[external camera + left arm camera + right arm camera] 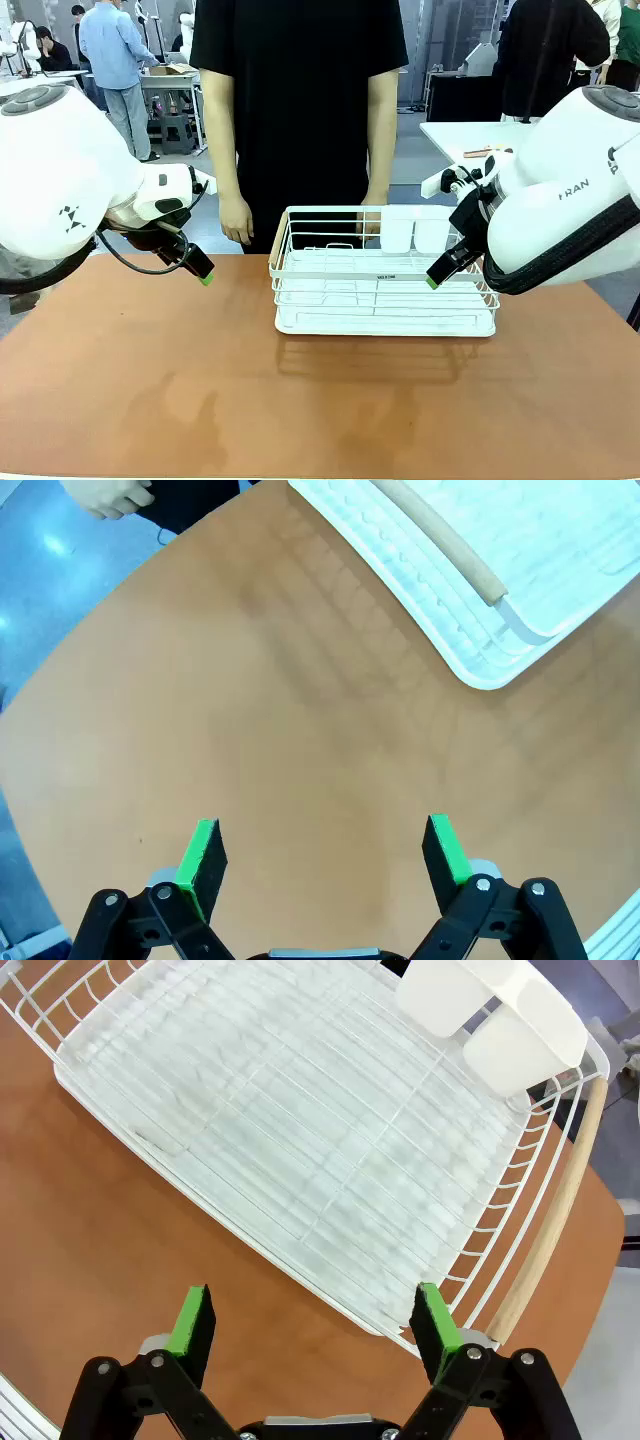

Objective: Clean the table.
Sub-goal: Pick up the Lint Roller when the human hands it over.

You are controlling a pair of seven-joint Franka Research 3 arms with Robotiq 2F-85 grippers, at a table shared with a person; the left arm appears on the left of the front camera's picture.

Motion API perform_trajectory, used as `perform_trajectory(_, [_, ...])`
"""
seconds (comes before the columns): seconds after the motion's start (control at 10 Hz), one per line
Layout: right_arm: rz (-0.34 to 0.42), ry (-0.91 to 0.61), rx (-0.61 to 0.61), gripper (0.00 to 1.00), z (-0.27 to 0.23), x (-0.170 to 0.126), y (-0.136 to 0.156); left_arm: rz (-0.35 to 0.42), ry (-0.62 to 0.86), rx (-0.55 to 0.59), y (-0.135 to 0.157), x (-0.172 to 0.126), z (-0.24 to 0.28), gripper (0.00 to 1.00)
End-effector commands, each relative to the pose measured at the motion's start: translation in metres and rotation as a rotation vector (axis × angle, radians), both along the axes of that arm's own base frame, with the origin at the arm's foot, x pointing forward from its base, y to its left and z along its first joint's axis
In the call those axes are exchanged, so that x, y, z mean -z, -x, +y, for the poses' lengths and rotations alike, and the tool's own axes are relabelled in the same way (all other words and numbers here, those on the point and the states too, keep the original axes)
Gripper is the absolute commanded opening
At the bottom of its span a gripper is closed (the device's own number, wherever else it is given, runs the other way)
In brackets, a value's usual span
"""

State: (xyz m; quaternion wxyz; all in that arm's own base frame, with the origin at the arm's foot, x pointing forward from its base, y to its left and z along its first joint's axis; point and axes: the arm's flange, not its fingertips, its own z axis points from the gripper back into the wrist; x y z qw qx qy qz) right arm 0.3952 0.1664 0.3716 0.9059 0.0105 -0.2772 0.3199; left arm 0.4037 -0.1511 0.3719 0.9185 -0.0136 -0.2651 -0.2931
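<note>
The smooth, matte reddish-brown tabletop [150, 380] with rounded corners spreads beneath both tools. Its surface is bare except for one thing, with faint darker patches [205, 415] toward the near edge.

The left tool [203, 275] hangs a little above the tabletop's left part. In its wrist view the left tool [325, 845] has its green pads [203, 855] spread wide apart with nothing between them, and only bare tabletop [300, 730] lies under them.

The right tool [433, 281] is also spread, holding nothing. In its wrist view the right tool [315, 1320] has one pad over the tabletop [120, 1210] and the other over the rim of a white wire dish rack [300, 1130]. Whether that pad touches the wire cannot be told.

The white wire dish rack [385, 290] sits on a white drip tray, between the two tools and much nearer the right one. Ahead of the left tool it shows as a corner [480, 580], well apart from the pads.

A pale wooden handle [555, 1220] runs along the rack's end, just beside the right tool's pad. Two white plastic tubs [455, 995] hang inside the rack's far right corner.

Beyond the rack, a person [300, 90] in a black shirt stands at the tabletop's far edge, one hand [236, 218] hanging beyond the left tool.
</note>
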Motion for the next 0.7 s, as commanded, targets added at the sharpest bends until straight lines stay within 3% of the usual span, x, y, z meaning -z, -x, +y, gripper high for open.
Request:
perform_trajectory(0.0, [0.0,0.0,0.0,1.0,0.0,0.0,0.0,0.0,0.0,0.001,0.0001,0.0,-0.0003,1.0])
perform_trajectory(0.6, [0.0,0.0,0.0,1.0,0.0,0.0,0.0,0.0,0.0,0.001,0.0001,0.0,-0.0003,1.0])
